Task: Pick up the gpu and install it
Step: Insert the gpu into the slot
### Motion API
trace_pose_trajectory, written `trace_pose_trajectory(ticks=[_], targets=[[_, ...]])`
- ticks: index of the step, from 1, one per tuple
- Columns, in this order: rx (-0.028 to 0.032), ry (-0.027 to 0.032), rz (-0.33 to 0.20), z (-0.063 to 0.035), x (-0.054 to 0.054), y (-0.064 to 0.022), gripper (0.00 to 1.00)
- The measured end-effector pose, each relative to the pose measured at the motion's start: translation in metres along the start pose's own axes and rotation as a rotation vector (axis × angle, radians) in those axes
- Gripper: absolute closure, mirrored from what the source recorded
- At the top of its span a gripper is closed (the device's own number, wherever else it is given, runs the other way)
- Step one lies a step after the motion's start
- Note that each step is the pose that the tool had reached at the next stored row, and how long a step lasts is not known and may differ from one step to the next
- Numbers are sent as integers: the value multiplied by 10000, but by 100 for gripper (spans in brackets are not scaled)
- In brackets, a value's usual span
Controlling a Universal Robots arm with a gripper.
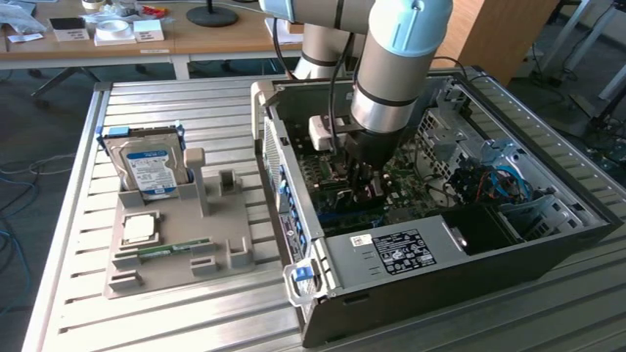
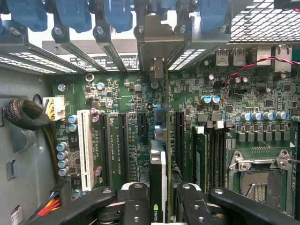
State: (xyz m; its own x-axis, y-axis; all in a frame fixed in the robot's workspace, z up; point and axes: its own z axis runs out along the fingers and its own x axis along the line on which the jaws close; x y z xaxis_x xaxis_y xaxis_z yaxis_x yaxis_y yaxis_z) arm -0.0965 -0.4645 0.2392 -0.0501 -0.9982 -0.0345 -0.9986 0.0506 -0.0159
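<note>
- At the wrist view's bottom centre, the black fingers (image 2: 157, 206) were closed on the gpu (image 2: 158, 183), a thin dark card held edge-on.
- Beyond lay the green motherboard (image 2: 136, 122) with its black expansion slots (image 2: 123, 140); installing was in hand, and seating would call for exact alignment.
- In the exterior view's centre, the gripper (image 1: 360, 183) sat inside the open black computer case (image 1: 459, 271).

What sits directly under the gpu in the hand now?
The gpu, clamped edge-on in the hand, hangs over the green motherboard among its black expansion slots. The card covers the slot directly beneath.
</note>
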Motion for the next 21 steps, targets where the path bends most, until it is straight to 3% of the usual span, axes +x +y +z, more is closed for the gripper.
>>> trace_pose_trajectory(ticks=[21], targets=[[0,-2,0,17,-1,2,73]])
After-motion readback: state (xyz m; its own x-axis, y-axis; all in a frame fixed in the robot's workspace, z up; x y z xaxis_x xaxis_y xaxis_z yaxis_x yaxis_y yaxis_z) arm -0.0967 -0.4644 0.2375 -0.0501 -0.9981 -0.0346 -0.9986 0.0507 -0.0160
